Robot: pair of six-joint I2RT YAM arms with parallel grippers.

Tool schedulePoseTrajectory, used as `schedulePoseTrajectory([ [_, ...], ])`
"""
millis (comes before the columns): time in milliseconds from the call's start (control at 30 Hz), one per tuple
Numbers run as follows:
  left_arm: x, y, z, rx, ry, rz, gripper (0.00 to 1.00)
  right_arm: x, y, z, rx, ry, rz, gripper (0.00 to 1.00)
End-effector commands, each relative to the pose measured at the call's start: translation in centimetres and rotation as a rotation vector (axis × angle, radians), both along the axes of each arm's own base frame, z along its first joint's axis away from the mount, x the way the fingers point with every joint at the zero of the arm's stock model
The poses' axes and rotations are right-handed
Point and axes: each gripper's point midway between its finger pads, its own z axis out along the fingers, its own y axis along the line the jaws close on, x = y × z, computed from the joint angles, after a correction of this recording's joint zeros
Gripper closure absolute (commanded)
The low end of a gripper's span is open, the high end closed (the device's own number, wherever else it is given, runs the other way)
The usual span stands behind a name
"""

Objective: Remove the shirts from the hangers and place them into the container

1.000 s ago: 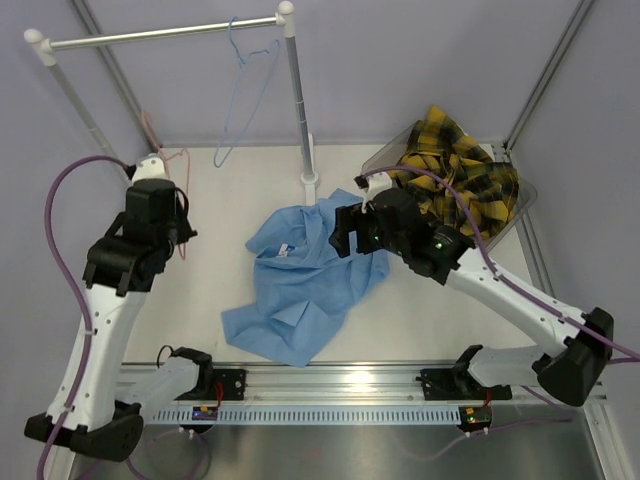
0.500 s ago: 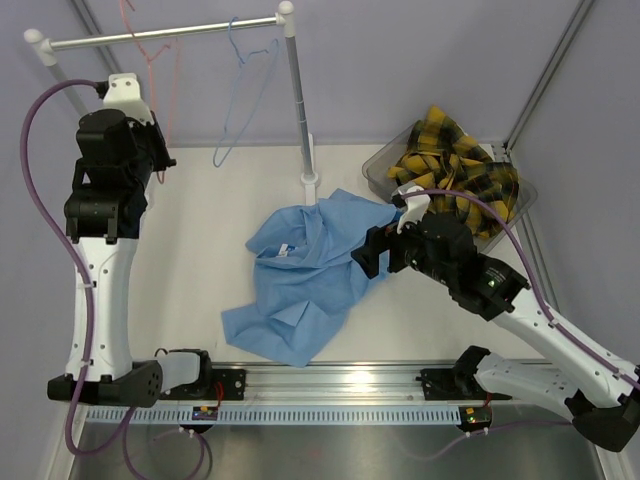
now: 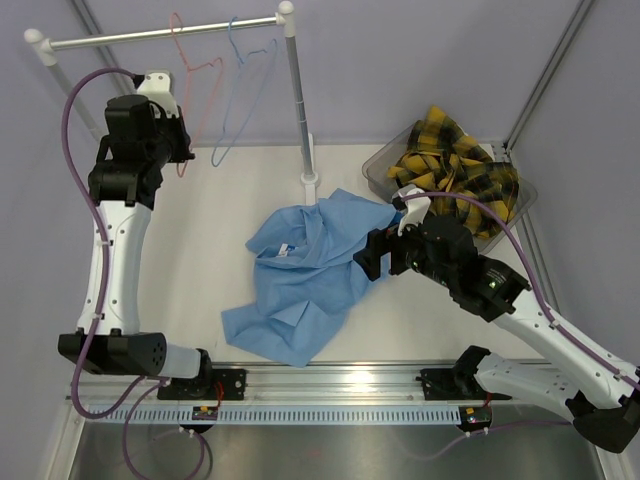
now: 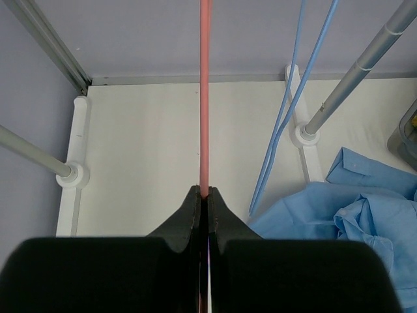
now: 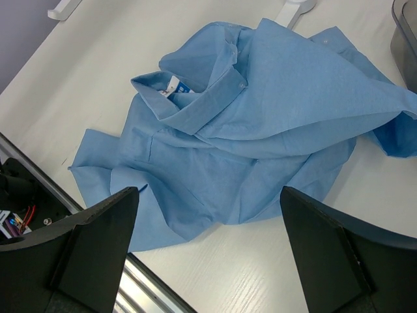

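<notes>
My left claw (image 4: 204, 193) pinches the red hanger (image 4: 204, 98) at the rail (image 3: 150, 36). My right claw (image 5: 208, 215) gapes over the blue shirt (image 5: 260, 111) mid-surface. The plaid shirt (image 3: 460, 170) fills the container (image 3: 372, 168) in the far right corner.

White table (image 3: 210, 230) under me: the light blue shirt (image 3: 305, 280) sprawls crumpled right beneath my right gripper (image 5: 208, 190). The container (image 3: 376, 166) sits ahead to its right, with a rack foot (image 3: 309, 180) past the shirt.

Yellow-and-black plaid shirt (image 3: 458, 165), light blue shirt (image 3: 305, 275), pink hanger (image 3: 193, 85).
</notes>
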Motion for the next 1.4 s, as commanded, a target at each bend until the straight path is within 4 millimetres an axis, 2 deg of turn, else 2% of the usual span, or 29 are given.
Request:
schedulePoseTrajectory([
  [0,1.0,-0.7,0.8,-0.004,-0.045,-0.058,1.0,-0.1,-0.1,-0.3,-0.004,0.01,-0.011,0.01],
  [133,1.2,-0.5,-0.9,-0.002,-0.005,-0.047,0.98,0.1,0.1,-0.7,-0.008,0.028,-0.018,0.0],
  [167,1.3,-0.4,-1.5,0.001,0.007,-0.042,0.85,0.4,0.3,-1.1,-0.017,0.039,-0.021,0.01],
  [267,1.2,-0.3,-1.8,-0.001,0.013,-0.029,0.64,0.7,0.8,-1.9,-0.041,0.064,-0.02,0.0],
  [333,0.8,-0.2,-1.5,-0.011,0.007,-0.021,0.56,1.5,1.2,-2.8,-0.071,0.082,-0.029,0.01],
  [367,0.6,-0.2,-1.2,-0.028,0.002,-0.01,0.42,1.6,1.5,-2.8,-0.074,0.081,-0.023,0.01],
  [400,0.3,-0.2,-1.1,-0.037,-0.001,-0.002,0.34,2.1,1.9,-3.8,-0.104,0.1,-0.02,0.01],
  [467,-0.7,0.0,-0.2,-0.065,-0.026,0.029,0.17,2.8,2.5,-4.4,-0.131,0.098,-0.014,0.0],
  [500,-1.1,0.2,0.1,-0.071,-0.033,0.04,0.04,3.3,3.1,-5.0,-0.159,0.104,-0.001,0.01],
  [533,-2.0,0.3,0.4,-0.078,-0.045,0.052,0.01,3.4,3.6,-5.2,-0.188,0.093,0.02,0.01],
  [567,-2.4,0.6,0.5,-0.079,-0.049,0.071,0.01,3.7,4.2,-4.6,-0.193,0.073,0.034,0.01],
  [600,-3.0,1.1,0.6,-0.075,-0.052,0.097,0.01,4.0,4.9,-5.6,-0.233,0.078,0.051,0.01],
  [667,-4.4,1.9,0.7,-0.073,-0.05,0.147,0.01,3.7,6.9,-5.2,-0.278,0.028,0.121,0.0],
  [700,-4.9,2.1,0.7,-0.07,-0.048,0.163,0.01,3.9,7.8,-6.7,-0.327,0.038,0.142,0.01],
  [733,-5.5,2.3,0.4,-0.074,-0.04,0.177,0.01,3.2,8.8,-7.2,-0.364,0.03,0.185,0.01],
  [767,-6.4,2.5,0.7,-0.072,-0.049,0.189,0.01,3.1,9.9,-6.6,-0.369,0.014,0.206,0.01],
  [800,-6.9,2.6,0.6,-0.075,-0.049,0.192,0.01,3.0,10.8,-8.2,-0.429,0.017,0.247,0.01],
  [833,-7.4,2.7,0.1,-0.08,-0.042,0.202,0.01,1.7,12.0,-8.7,-0.455,0.015,0.298,0.01],
  [867,-8.4,2.9,0.7,-0.083,-0.069,0.212,0.01,1.2,13.0,-8.3,-0.456,0.005,0.327,0.0],
  [900,-8.9,3.0,0.7,-0.086,-0.077,0.224,0.01,0.4,14.0,-9.5,-0.477,0.024,0.387,0.0],
  [967,-9.7,3.2,0.7,-0.09,-0.086,0.236,0.01,-1.9,15.8,-9.8,-0.484,0.033,0.483,0.01],
  [1000,-10.4,3.2,1.2,-0.097,-0.108,0.238,0.01,-3.3,16.5,-10.8,-0.494,0.059,0.554,0.01],
  [1100,-11.1,3.2,1.9,-0.108,-0.134,0.239,0.01,-6.9,17.2,-12.9,-0.535,0.114,0.714,0.01],
  [1200,-11.2,2.7,2.2,-0.128,-0.139,0.219,0.01,-8.8,17.5,-15.0,-0.58,0.171,0.791,0.01],
  [1367,-11.0,2.3,2.0,-0.14,-0.132,0.199,0.01,-8.2,18.7,-18.4,-0.626,0.2,0.783,0.06],
])
